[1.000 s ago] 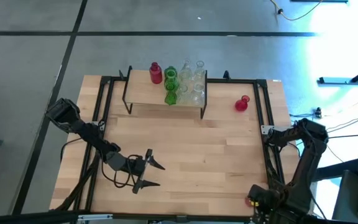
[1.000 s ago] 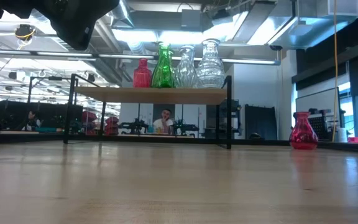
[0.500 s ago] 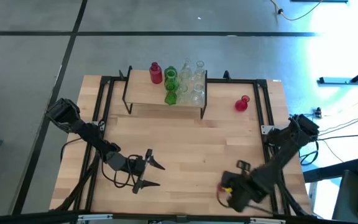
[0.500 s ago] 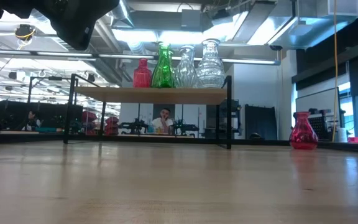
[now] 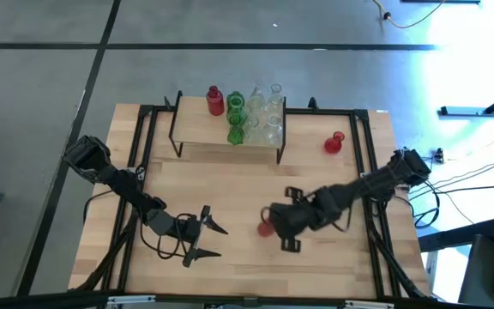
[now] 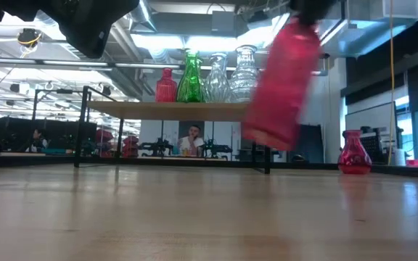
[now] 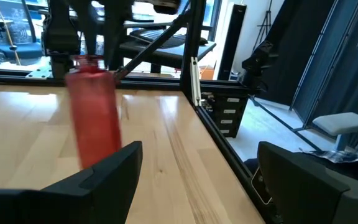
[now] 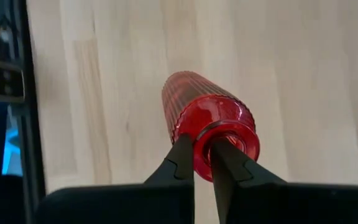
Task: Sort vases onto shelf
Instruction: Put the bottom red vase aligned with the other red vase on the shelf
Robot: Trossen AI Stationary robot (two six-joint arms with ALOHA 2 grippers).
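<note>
My right gripper [image 8: 204,149] is shut on a tall ribbed red vase [image 8: 194,109] over the middle of the table [image 5: 230,197]; the high view shows the vase [image 5: 265,228], and the low view shows it tilted in the air [image 6: 281,80]. My left gripper [image 5: 212,240] waits open over the near left part. The shelf [image 5: 197,129] stands at the far edge and carries a red vase [image 5: 215,101], green vases [image 5: 235,107] and clear vases [image 5: 267,116] on their bases. Another red vase [image 5: 334,142] stands on the table right of the shelf. My right gripper holds the red vase at its mouth rim [image 8: 201,140]. One finger [image 8: 225,162] seems to reach into the opening and the other [image 8: 180,163] lies outside, pinching the rim wall. The vase is lifted clear of the table and hangs tilted from the fingers [image 6: 281,80].
Black metal rails [image 5: 369,172] run along the table's left, right and far sides. The shelf's thin black legs [image 5: 280,150] stand on the tabletop. Bare wood lies between the shelf and both grippers. People and equipment show in the room beyond the table.
My right arm has swung quickly from the table's near right corner toward the middle, carrying the red vase with it. The vase has come into the low view, lifted and tilted.
</note>
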